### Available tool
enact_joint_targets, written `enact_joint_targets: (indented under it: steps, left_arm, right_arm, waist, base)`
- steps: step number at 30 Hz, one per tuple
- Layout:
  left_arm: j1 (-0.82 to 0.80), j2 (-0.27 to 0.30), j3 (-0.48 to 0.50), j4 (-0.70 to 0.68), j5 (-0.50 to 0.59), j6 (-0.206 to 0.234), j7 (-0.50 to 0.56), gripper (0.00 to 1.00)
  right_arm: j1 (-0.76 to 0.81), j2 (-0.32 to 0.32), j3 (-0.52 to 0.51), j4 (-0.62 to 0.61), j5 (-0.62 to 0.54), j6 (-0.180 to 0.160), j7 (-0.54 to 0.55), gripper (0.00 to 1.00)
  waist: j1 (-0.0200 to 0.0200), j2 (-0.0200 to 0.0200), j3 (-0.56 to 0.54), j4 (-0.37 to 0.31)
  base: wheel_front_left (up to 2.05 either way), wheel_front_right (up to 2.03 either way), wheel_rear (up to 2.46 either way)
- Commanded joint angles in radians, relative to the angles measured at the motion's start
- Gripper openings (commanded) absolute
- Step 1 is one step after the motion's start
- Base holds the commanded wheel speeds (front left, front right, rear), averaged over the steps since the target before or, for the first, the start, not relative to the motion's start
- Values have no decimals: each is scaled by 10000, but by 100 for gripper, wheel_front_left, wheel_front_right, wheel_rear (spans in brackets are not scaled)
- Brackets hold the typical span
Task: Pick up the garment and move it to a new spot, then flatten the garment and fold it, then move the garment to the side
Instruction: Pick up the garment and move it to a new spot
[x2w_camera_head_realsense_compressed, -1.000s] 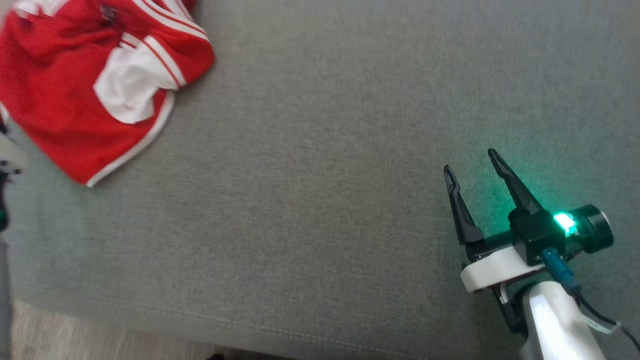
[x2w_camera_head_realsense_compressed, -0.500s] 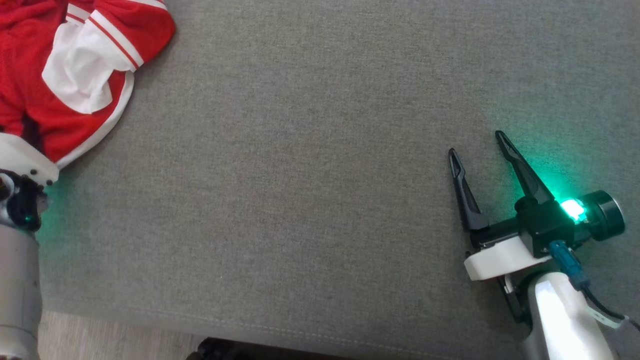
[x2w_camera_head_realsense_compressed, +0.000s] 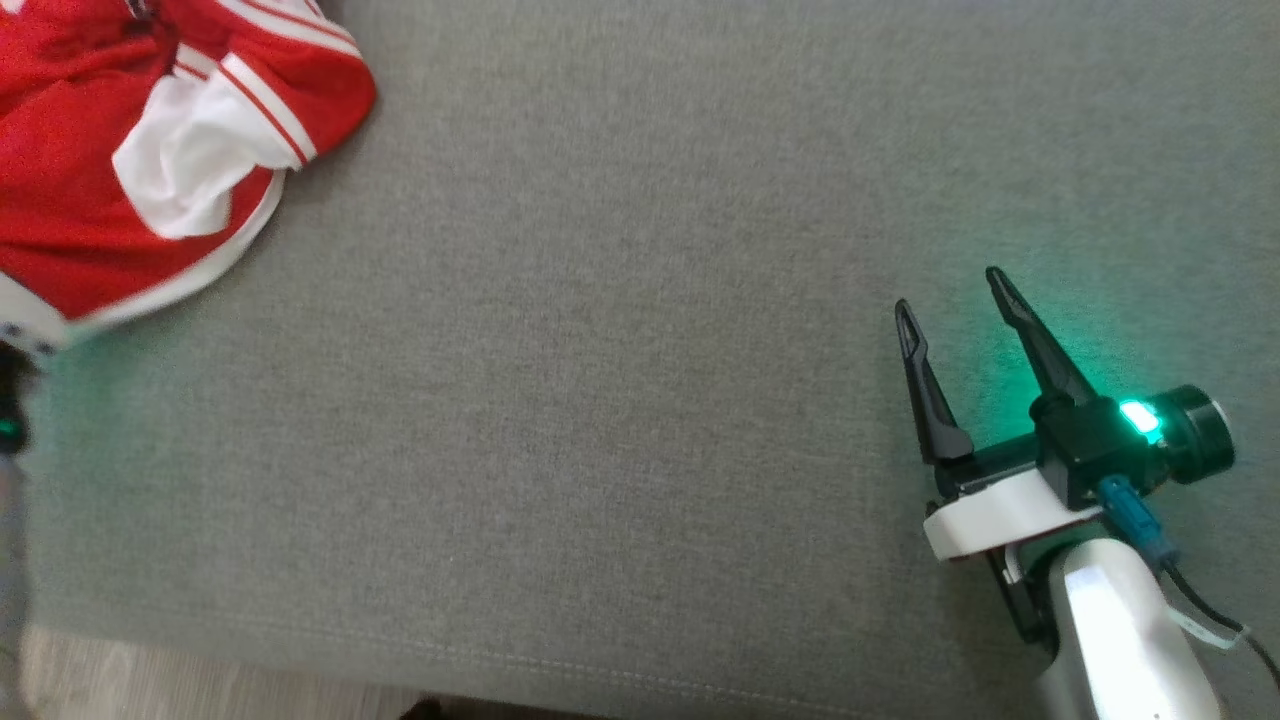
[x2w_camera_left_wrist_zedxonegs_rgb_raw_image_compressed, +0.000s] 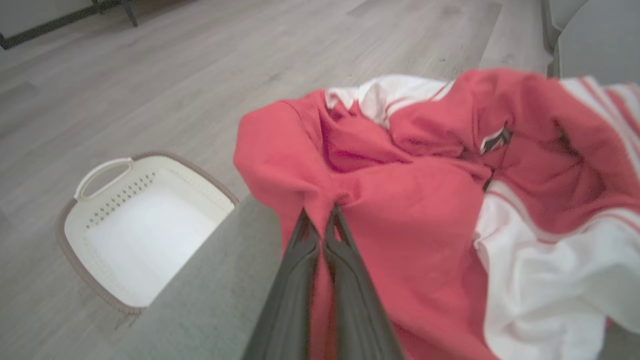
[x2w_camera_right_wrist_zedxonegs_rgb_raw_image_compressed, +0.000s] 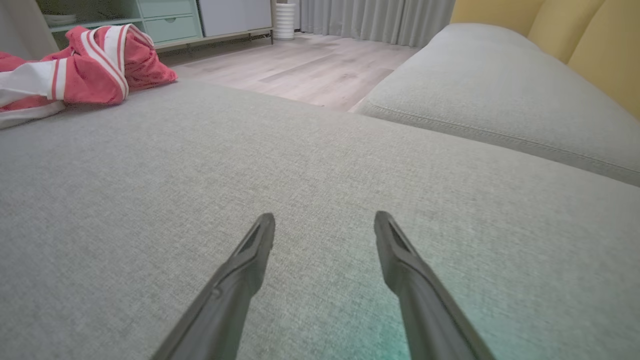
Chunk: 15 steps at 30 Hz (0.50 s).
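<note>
The garment (x2w_camera_head_realsense_compressed: 90, 210) is a red top with white panels and stripes, crumpled at the far left of the grey sofa cushion (x2w_camera_head_realsense_compressed: 600, 350). In the left wrist view my left gripper (x2w_camera_left_wrist_zedxonegs_rgb_raw_image_compressed: 320, 212) is shut on a fold of the garment's (x2w_camera_left_wrist_zedxonegs_rgb_raw_image_compressed: 425, 200) red cloth near the cushion's edge. Its wrist shows at the left edge of the head view. My right gripper (x2w_camera_head_realsense_compressed: 950, 290) hovers open over bare cushion at the right, far from the garment (x2w_camera_right_wrist_zedxonegs_rgb_raw_image_compressed: 85, 65). In the right wrist view its fingers (x2w_camera_right_wrist_zedxonegs_rgb_raw_image_compressed: 260, 235) stand wide apart with nothing between them.
A white laundry basket (x2w_camera_left_wrist_zedxonegs_rgb_raw_image_compressed: 95, 175) stands on the wooden floor beside the sofa's left end. The cushion's front seam (x2w_camera_head_realsense_compressed: 560, 660) runs along the bottom of the head view. A second grey cushion (x2w_camera_right_wrist_zedxonegs_rgb_raw_image_compressed: 500, 100) and yellow backrest (x2w_camera_right_wrist_zedxonegs_rgb_raw_image_compressed: 600, 50) lie beyond my right gripper.
My left gripper has closed on the garment's red cloth. The head view has shifted between frames. The right gripper stays open in about the same place.
</note>
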<state>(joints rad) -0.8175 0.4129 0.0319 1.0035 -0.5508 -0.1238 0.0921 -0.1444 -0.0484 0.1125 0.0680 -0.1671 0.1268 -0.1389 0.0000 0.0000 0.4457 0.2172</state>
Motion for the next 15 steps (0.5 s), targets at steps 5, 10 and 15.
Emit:
enact_joint_targets:
  steps: [5, 10, 15]
  left_arm:
    - [-748, 1406, -157, -652, 270, -52, -493, 0]
    - [-1160, 1904, -1035, -1522, 556, -64, -503, 0]
    - [-1613, 2251, -2152, -3164, 611, -67, 73, 0]
  right_arm:
    - [-33, -18, 342, 215, 486, 39, -379, 100]
    - [168, -18, 327, 798, 996, 39, -669, 100]
    - [475, -18, 189, 1391, 1507, 39, -964, 100]
  waist:
    - [0, 0, -1191, -247]
    - [0, 0, -2280, -584]
    - [0, 0, -3469, -1241]
  base:
    - [0, 0, 0]
    - [0, 0, 0]
    - [0, 0, 0]
